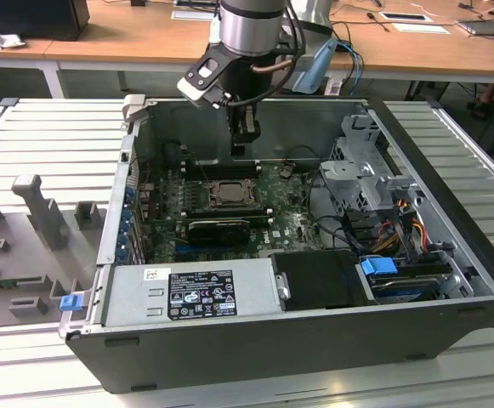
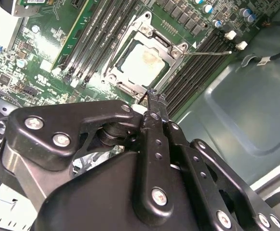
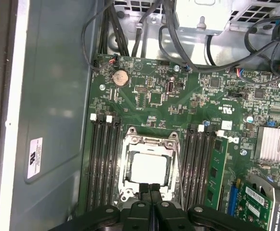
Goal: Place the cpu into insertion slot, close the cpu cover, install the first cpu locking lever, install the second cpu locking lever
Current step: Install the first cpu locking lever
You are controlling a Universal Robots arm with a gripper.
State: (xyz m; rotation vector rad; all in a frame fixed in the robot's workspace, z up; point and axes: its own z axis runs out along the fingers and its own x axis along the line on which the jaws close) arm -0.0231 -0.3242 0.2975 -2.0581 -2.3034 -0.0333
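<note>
Here the end effector (image 3: 150, 186), pinched shut and empty, hovers near the seated cpu (image 3: 149, 167).

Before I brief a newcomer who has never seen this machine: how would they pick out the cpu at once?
Look into the open black computer case, at the green motherboard. Between two banks of long black memory slots lies the silver cpu cover; the cpu is the pale, plain square face showing through its opening.
</note>
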